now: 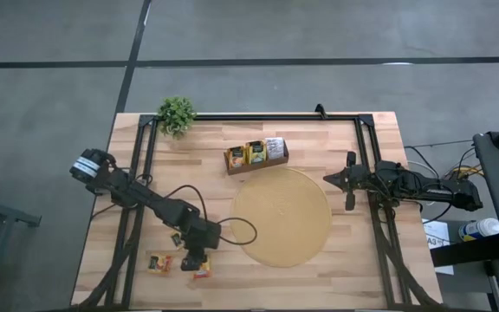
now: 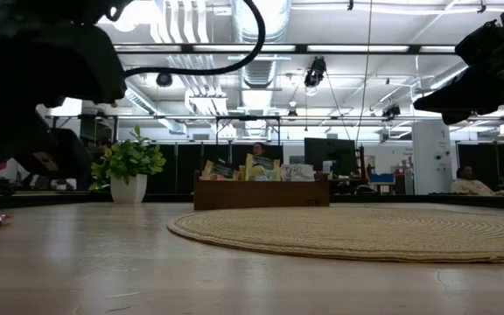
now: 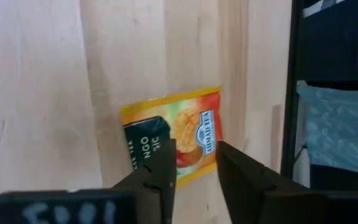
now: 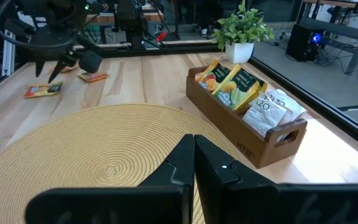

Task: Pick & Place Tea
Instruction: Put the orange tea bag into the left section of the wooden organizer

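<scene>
An orange-yellow tea sachet (image 3: 173,140) with a dark label lies flat on the wooden table near its front left, also seen from above (image 1: 201,272). My left gripper (image 3: 194,165) hovers just over it, pointing steeply down. Its fingers are open, with nothing between them. A second sachet (image 1: 158,263) lies flat a little to the left. My right gripper (image 4: 194,149) is shut and empty, held level above the right rim of the round tan mat (image 1: 281,217). More sachets (image 4: 238,87) stand upright in the wooden tray (image 1: 256,157).
A small potted plant (image 1: 177,114) stands at the table's far left. The tray sits just beyond the mat's far edge. A black frame rail (image 1: 137,191) runs along each side of the table. Bare wood lies between the mat and the front edge.
</scene>
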